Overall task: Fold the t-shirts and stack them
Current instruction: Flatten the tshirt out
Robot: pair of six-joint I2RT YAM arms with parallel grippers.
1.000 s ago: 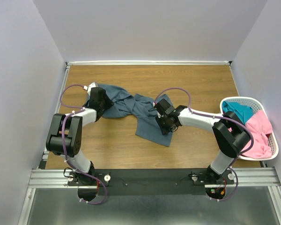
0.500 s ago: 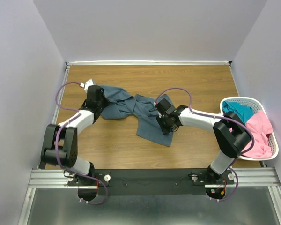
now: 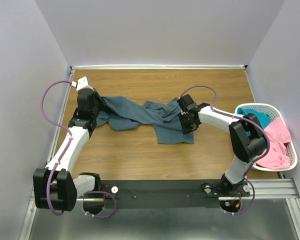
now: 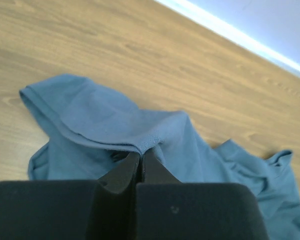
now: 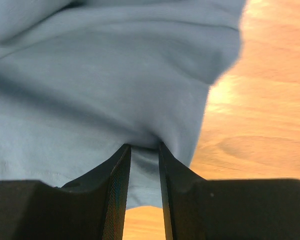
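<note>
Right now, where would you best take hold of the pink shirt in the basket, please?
Probably pinch a raised fold on top of the pink shirt, coming straight down from above. It lies crumpled in the basket, whose walls block a sideways approach; the teal shirt sits at its far side, so stay near.

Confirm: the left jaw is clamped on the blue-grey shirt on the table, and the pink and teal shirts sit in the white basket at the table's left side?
Wrong side. The white basket holding the pink shirt and teal shirt is at the table's right side, as the top view shows. The left jaw is indeed clamped on the blue-grey shirt.
</note>
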